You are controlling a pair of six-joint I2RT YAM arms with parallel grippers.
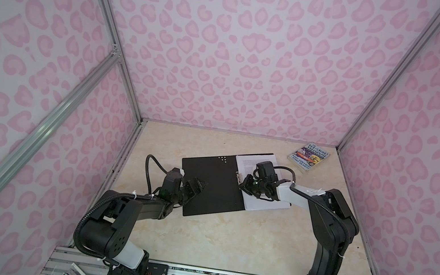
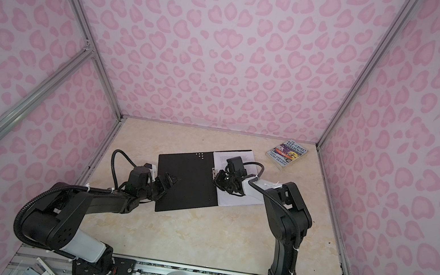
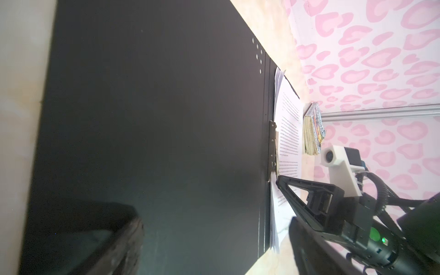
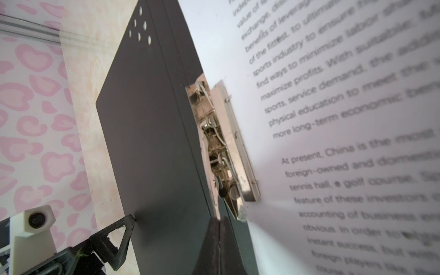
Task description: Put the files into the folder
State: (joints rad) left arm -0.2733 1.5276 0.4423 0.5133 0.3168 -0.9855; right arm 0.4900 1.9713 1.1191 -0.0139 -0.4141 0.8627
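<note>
Pink heart-patterned walls close in a pale marbled desk (image 1: 226, 241). The files (image 1: 247, 163) lie as a white printed stack on the right half of the folder (image 1: 214, 185), which is spread open, black side up, near the back of the desk. Their inner edge runs along the metal clip (image 4: 228, 142) at the spine. The right end effector (image 1: 243, 185) has its jaws pressed together, holding nothing, with the tip at the near end of that clip. The left end effector (image 1: 199, 185) is spread wide over the outer edge of the bare left cover, one finger touching it. A paperback book (image 1: 309, 157) sits well apart in the far right corner. The closed tip could slip off the small clip, and the fanned page edges could crease or push out from the spine. The right arm hides the middle of the stack, and whether the pages sit under the clip cannot be told.
</note>
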